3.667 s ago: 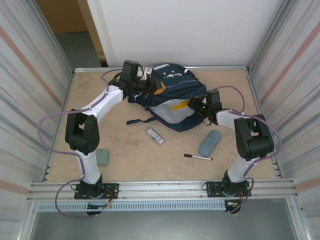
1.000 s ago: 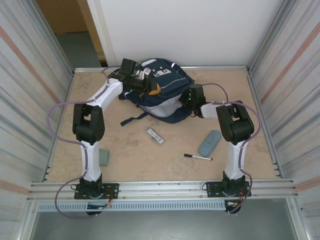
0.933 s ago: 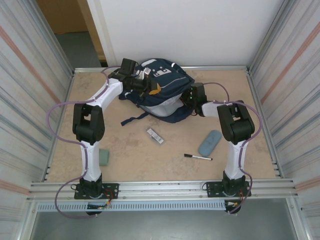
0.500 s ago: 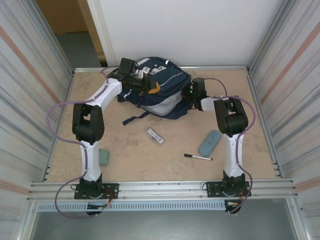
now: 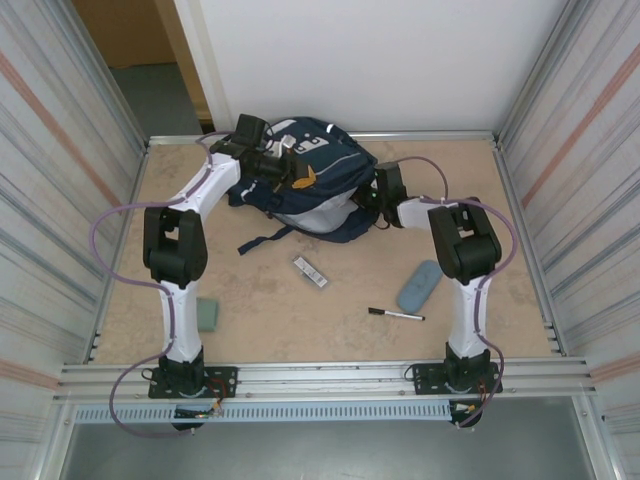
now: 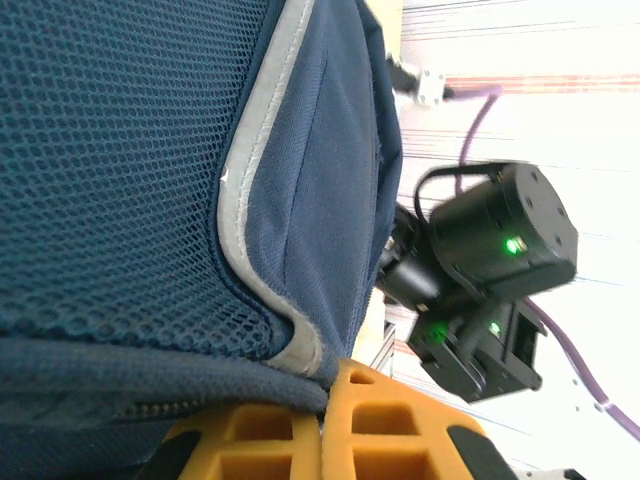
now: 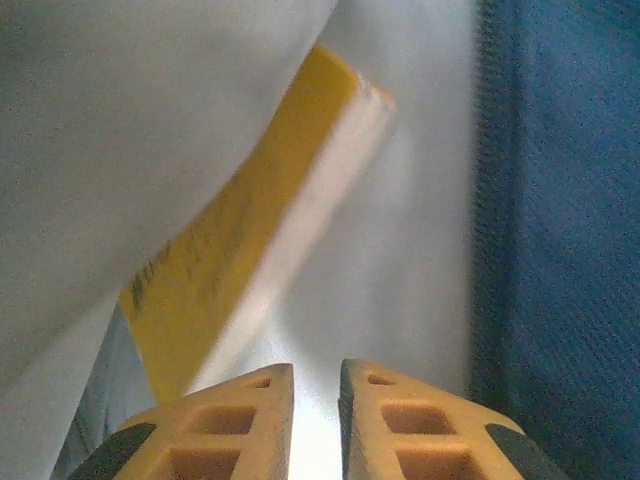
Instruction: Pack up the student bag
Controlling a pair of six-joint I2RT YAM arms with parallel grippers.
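A: Bag [image 5: 318, 195], where was it?
B: Far middle of the table [image 5: 250, 300], our left claw [image 5: 297, 176] clamped on its top.
A: Right claw [image 5: 366, 197]?
B: Nearly together at its pale side; grip unclear. We needed cloth pinched firmly before pulling.

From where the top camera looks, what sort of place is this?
Probably a robot test cell in a laboratory: a tan tabletop fenced by ribbed translucent wall panels, two white-and-black robot arms bolted to a slotted aluminium rail, and a large navy-blue fabric backpack laid out as practice material.
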